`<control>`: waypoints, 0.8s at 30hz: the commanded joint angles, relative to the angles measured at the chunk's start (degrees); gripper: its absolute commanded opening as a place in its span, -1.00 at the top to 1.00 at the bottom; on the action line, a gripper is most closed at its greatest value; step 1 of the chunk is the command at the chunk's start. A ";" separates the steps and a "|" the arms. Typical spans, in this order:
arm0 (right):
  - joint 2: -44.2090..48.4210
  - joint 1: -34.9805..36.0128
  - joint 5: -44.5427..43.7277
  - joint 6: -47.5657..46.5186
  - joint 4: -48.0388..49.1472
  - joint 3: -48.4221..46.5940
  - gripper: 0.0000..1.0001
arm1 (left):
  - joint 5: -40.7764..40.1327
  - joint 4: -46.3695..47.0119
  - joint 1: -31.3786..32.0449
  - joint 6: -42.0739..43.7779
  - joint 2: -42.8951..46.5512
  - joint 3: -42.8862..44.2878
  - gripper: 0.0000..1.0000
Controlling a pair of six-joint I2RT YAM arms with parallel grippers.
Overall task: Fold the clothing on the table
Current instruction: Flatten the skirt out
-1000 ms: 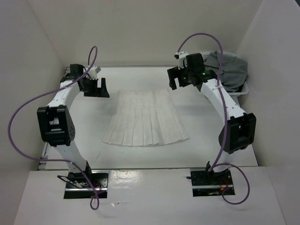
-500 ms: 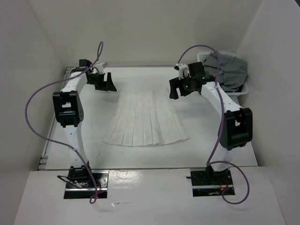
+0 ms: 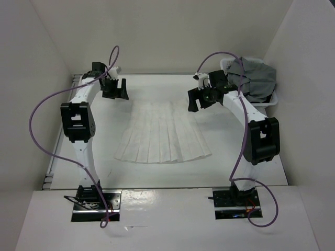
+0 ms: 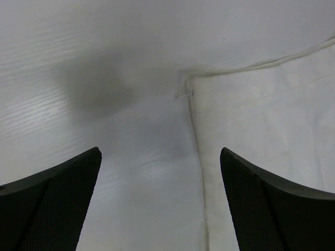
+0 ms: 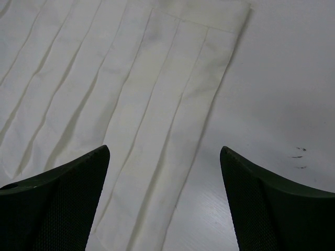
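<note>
Black fingers on the left hand are spread wide with nothing between them. It hangs over the skirt's far-left waistband corner; the corner sits between the fingers, and I can't tell if there's contact. Over on the skirt's right side edge, just short of its far-right corner, the right hand is the same: spread, empty, straddling the edge. Skirt is white and pleated, lying flat and fanned out mid-desk, waistband far, hem near. Past the skirt's far-right corner is a white basket with grey clothing, not in play. Risks, my read: the fabric lies flat on the desk, so a shallow pinch may take one layer only or slip off. The hands also aren't matched to their corners, so a lift could skew the fold and splay the pleats.
</note>
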State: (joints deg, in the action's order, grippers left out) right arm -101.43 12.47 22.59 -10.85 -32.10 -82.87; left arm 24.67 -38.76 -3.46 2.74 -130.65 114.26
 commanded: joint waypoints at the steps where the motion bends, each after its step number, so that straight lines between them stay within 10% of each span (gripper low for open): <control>1: 1.93 -0.25 0.97 -0.75 2.30 0.60 -0.80 | -10.60 4.04 -0.92 -2.74 13.74 -1.14 -1.00; 9: 5.63 -0.25 0.44 -0.22 2.83 1.66 -0.90 | 0.91 -0.60 -5.68 -7.23 24.91 2.36 -1.00; 18: 10.01 -0.25 0.97 -0.22 4.50 3.33 -0.95 | -15.95 11.30 -1.02 -9.94 46.08 -1.65 -1.00; 24: 11.25 -0.77 2.36 -0.22 4.50 3.33 -0.98 | -12.20 14.15 -2.33 -13.55 54.36 -11.15 -1.00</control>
State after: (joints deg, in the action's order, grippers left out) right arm -93.71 12.45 23.35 -10.98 -30.06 -79.94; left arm 11.97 -28.53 -4.49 -7.90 -76.53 105.82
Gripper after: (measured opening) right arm 0.987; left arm 1.000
